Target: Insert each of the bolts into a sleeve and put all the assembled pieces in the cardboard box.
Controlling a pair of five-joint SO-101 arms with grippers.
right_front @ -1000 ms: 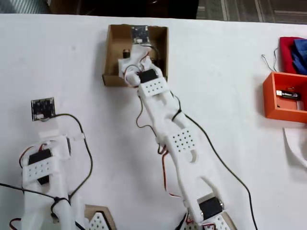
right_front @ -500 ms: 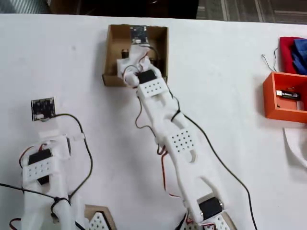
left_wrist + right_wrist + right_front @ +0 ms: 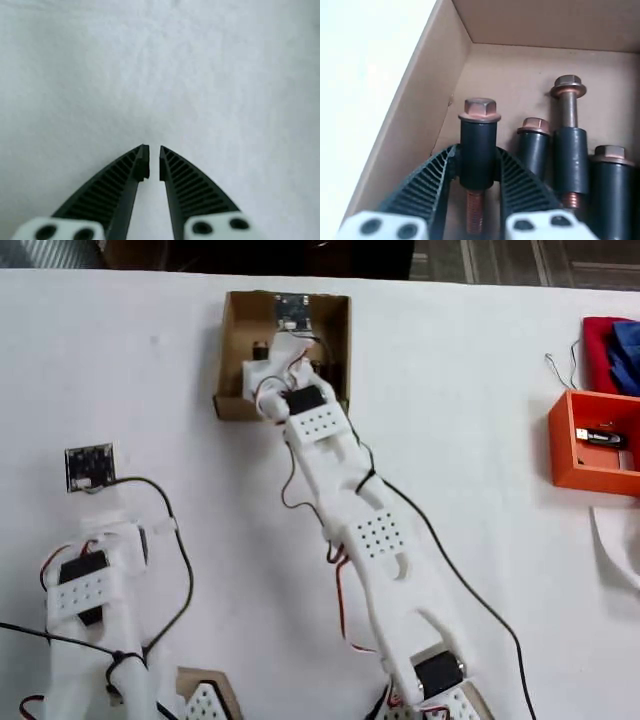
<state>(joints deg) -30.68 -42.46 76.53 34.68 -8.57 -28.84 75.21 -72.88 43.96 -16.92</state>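
**Right hand holding a piece in the box**

Right hand (image 3: 477,150) is gripping a sleeved bolt (image 3: 478,142) by its black sleeve inside the cardboard box (image 3: 420,135), next to three other assembled pieces (image 3: 570,145). Left hand (image 3: 153,150) is hanging closed and empty over the tabletop (image 3: 150,60), well away from the box.

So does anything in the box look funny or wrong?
One thing: in the cardboard box, one bolt sits high, bare shank showing between head and sleeve. The held piece and the other bolts have heads resting on their sleeves.
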